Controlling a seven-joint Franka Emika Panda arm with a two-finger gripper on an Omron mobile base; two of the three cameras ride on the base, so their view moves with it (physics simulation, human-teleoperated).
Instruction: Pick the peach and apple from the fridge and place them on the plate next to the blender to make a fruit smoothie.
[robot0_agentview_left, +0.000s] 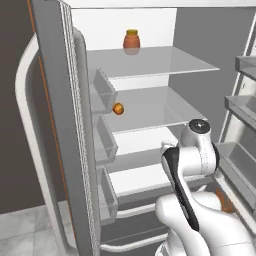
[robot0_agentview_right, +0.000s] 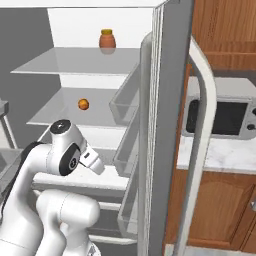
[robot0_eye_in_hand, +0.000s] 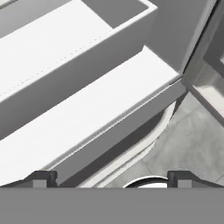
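Sitting alone mid-shelf – peach (robot0_agentview_left: 118, 108); jar (robot0_agentview_left: 131, 39) above.

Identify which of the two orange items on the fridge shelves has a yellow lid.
The orange-brown jar on the upper grey shelf. It is taller and capped yellow; the small round yellow-orange peach one shelf below is plain and lidless.

A: What lies below the gripper (robot0_eye_in_hand: 111, 178)?
B: The fridge's (robot0_eye_in_hand: 87, 127) lower drawers, white-topped with grey fronts, run diagonally.
A: And the fingertips (robot0_eye_in_hand: 41, 178)?
B: Spread wide, nothing between; grey floor (robot0_eye_in_hand: 192, 144) at right.
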